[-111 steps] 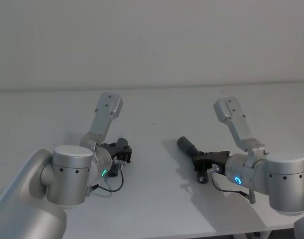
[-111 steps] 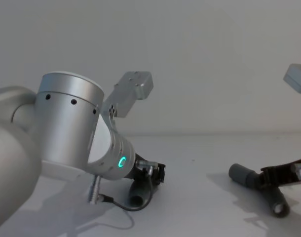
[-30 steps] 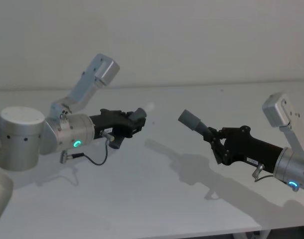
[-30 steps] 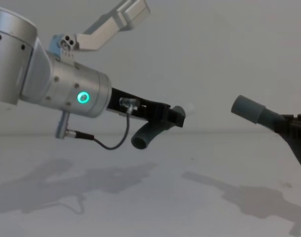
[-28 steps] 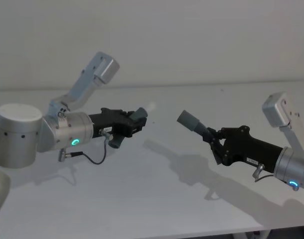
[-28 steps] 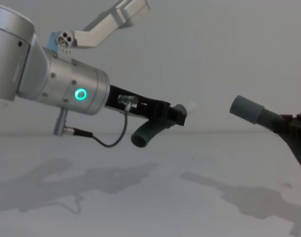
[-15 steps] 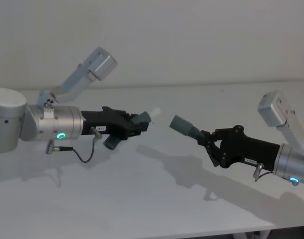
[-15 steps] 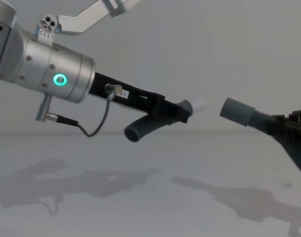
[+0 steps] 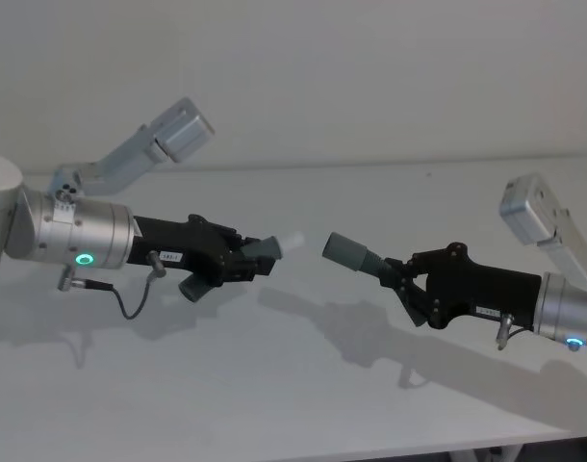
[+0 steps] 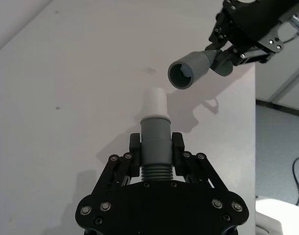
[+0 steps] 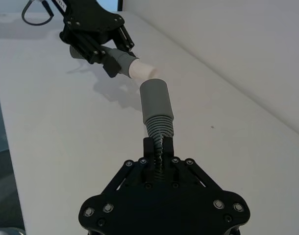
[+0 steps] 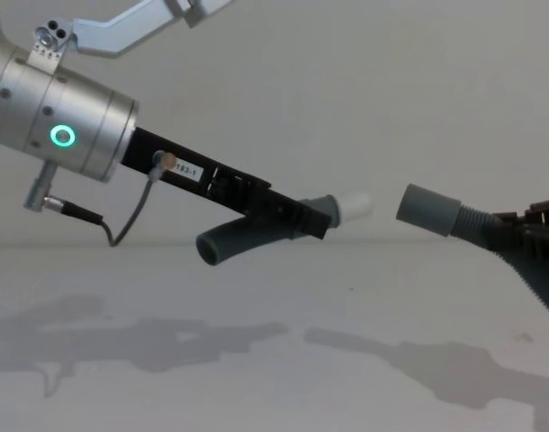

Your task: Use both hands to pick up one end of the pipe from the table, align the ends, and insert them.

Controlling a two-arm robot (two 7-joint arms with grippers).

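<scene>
Both pipe pieces hang above the table, facing each other. My left gripper is shut on the smooth part of one bent grey piece. Its white tip points right and its other end droops. My right gripper is shut on the ribs of the other piece, whose wide grey cuff points left at the tip. A small gap separates tip and cuff. From the left wrist, the tip sits below and beside the open cuff.
Each arm's silver wrist camera mount sticks up behind its gripper, the left one and the right one. A pale wall rises behind the table. The table's front edge runs along the bottom right of the head view.
Both pieces were lifted off the table earlier. Over the last second the left arm has drawn back to the left and dropped a little, and the cuff has come left, narrowing the gap to the white tip.
</scene>
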